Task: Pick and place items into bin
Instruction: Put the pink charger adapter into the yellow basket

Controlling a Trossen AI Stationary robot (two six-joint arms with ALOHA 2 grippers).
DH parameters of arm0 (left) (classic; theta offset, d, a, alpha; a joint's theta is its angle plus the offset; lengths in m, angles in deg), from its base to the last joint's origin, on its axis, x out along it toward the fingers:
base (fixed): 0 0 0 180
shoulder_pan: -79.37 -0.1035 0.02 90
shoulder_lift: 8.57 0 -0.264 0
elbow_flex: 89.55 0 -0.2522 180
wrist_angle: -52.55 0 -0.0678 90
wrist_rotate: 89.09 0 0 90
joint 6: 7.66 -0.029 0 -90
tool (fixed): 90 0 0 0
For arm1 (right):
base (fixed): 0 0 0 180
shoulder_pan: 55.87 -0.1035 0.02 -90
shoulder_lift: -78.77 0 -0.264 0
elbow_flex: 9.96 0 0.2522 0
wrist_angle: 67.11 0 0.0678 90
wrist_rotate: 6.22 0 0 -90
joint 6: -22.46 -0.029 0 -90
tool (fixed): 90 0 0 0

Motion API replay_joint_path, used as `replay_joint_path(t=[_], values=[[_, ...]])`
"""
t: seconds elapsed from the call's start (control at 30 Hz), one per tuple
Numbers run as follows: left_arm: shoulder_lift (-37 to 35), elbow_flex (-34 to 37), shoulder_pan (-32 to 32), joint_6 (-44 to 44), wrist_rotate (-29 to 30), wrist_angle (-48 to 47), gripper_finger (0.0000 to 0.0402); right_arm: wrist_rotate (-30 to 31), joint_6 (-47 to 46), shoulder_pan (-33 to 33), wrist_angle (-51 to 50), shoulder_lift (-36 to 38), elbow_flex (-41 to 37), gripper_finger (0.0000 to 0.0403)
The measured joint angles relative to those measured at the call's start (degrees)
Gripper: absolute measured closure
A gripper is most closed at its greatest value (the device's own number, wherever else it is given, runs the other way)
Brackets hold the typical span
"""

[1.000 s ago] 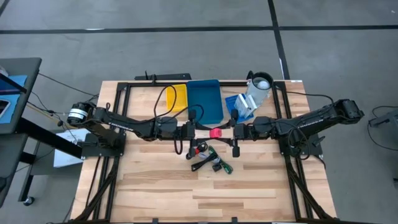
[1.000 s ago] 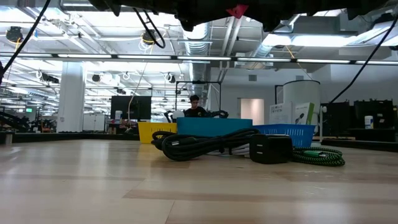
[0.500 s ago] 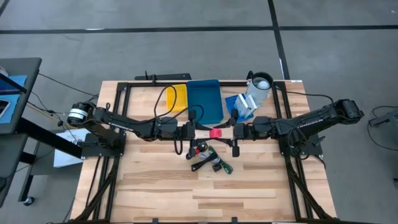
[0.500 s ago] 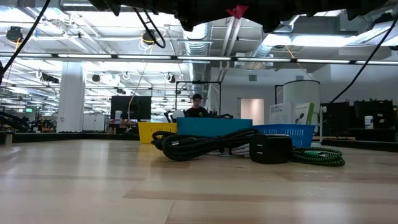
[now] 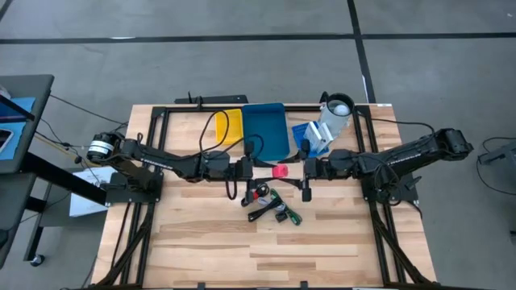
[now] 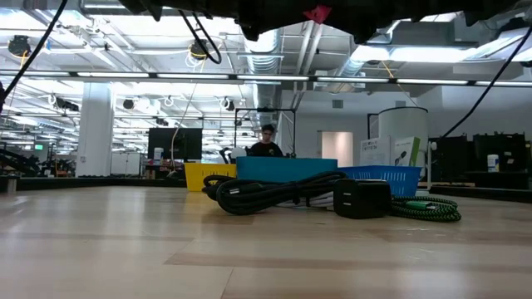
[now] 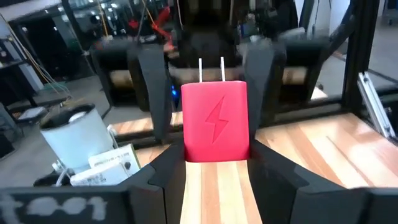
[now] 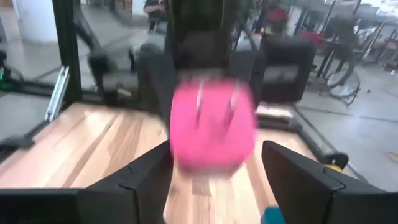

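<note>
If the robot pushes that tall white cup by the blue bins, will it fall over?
Probably, if pushed near its top: the white cup stands upright and looks taller than wide. It seems open-topped, so likely light. Once tipped, its round side would likely roll toward the blue basket.

lightning-bolt sign on red charger (image 7: 216,121) — no words legible elsewhere

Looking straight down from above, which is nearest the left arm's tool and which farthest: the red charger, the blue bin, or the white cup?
Measured from the left tool:
1. Red charger, held at its tips, mid-table.
2. Blue bin, just behind it.
3. White cup, at the far right corner.
</note>
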Motion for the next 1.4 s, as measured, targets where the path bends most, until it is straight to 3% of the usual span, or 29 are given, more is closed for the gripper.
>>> replay_joint_path(t=[0.37, 0.57, 0.73, 1.0, 1.13, 1.4], values=[[-0.26, -0.24, 0.02, -0.56, 1.34, 1.65, 0.0268, 1.49, -0.28, -0.75, -3.54, -0.13, -0.17, 0.0147], [-1.25, -0.13, -0.09, -4.49, 9.54, -1.05, 0.0268, 2.92, 0.01, -1.14, -9.01, -0.09, -0.12, 0.0147], [-5.08, -0.09, -1.63, -6.48, 22.4, -11.67, 0.0268, 2.93, -2.98, -1.14, -15.04, -0.05, -0.1, 0.0147], [-14.42, 0.02, -9.06, 1.71, 32.32, -40.65, 0.0267, 2.92, -7.65, -1.29, -22.42, -0.05, -0.08, 0.0147], [-17.37, 0.02, -14.87, 4.41, 29.88, -50.07, 0.0267, 2.92, -9.85, -1.28, -22.74, -0.05, -0.06, 0.0147], [-14.22, 0.07, -26.26, 4.19, 12.19, -55.99, 0.0267, 2.92, -15.23, -1.28, -22.73, -0.05, -0.06, 0.0147]])
